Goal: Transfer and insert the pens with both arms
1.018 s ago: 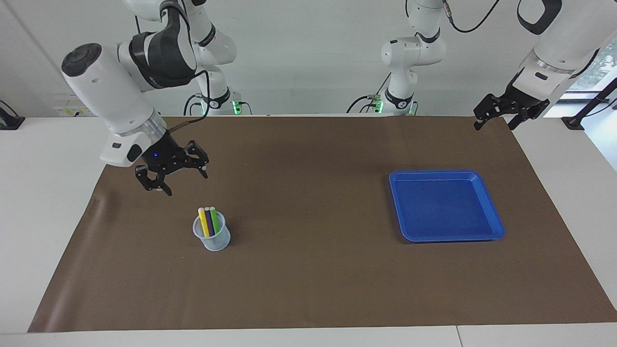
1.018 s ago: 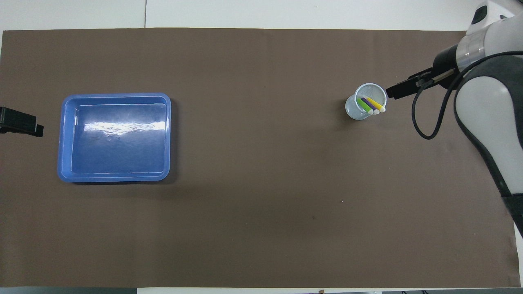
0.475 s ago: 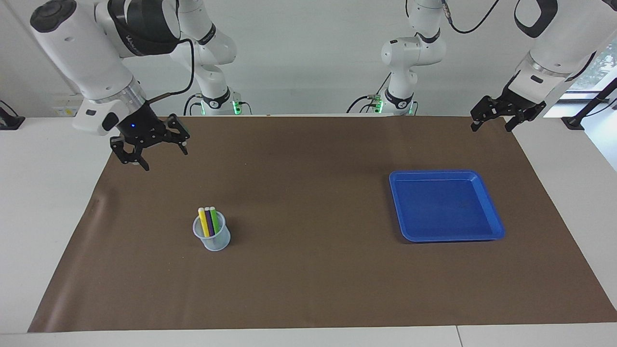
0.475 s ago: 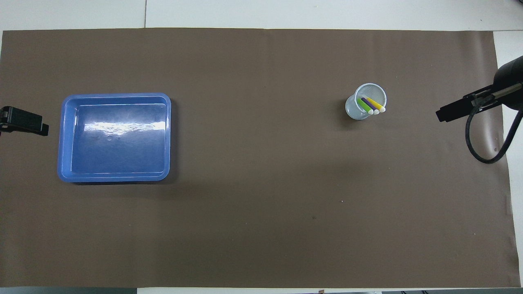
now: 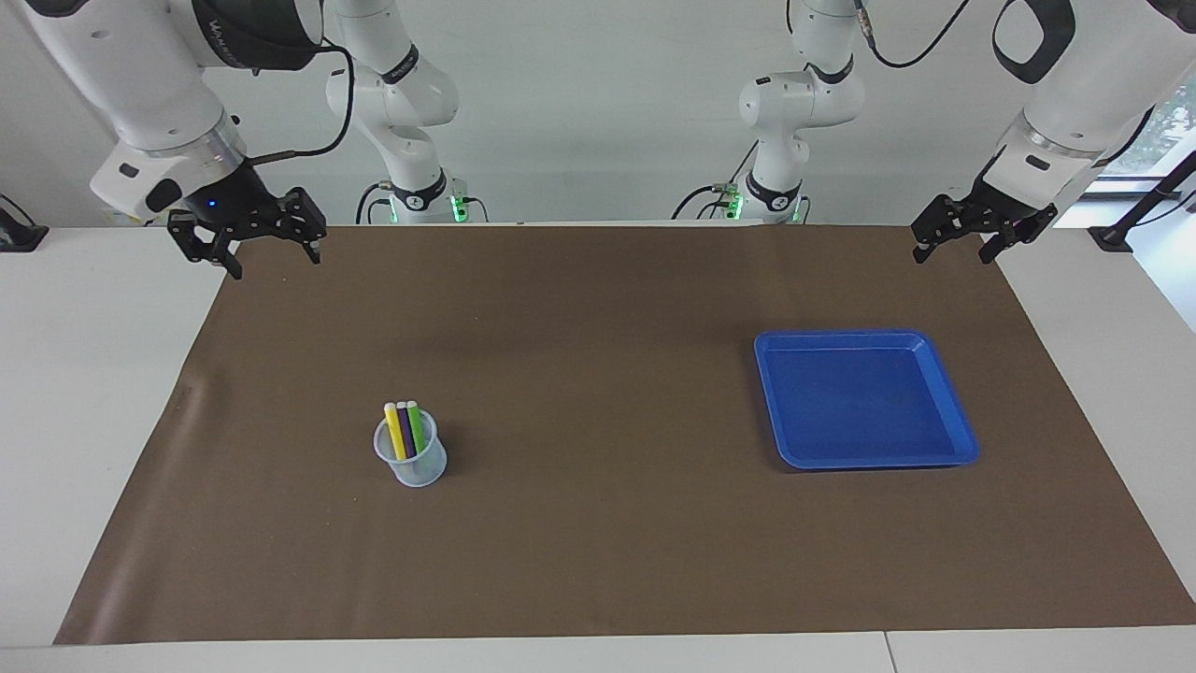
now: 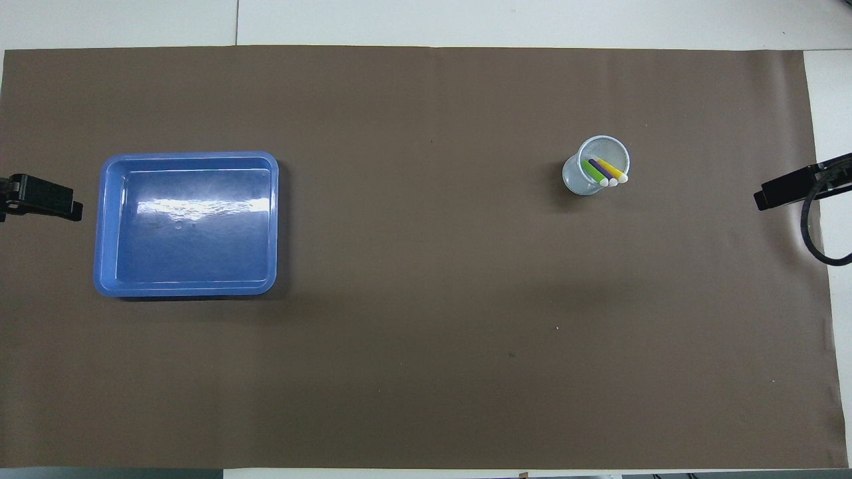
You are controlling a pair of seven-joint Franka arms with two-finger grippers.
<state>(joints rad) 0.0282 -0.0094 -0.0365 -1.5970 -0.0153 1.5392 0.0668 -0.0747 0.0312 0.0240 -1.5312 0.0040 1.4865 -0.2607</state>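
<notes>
Three pens stand side by side in a clear cup on the brown mat: a yellow pen, a dark purple pen and a light green pen, pale ends up. My right gripper hangs open and empty over the middle of the mat's edge at the right arm's end, well away from the cup. My left gripper hangs open and empty over the middle of the mat's edge at the left arm's end.
A blue tray with nothing in it lies on the mat toward the left arm's end. The brown mat covers most of the white table.
My right gripper has risen and drawn back from beside the cup to the middle of the mat's edge at its own end. The left gripper has barely shifted. The pens and cup have not moved.
</notes>
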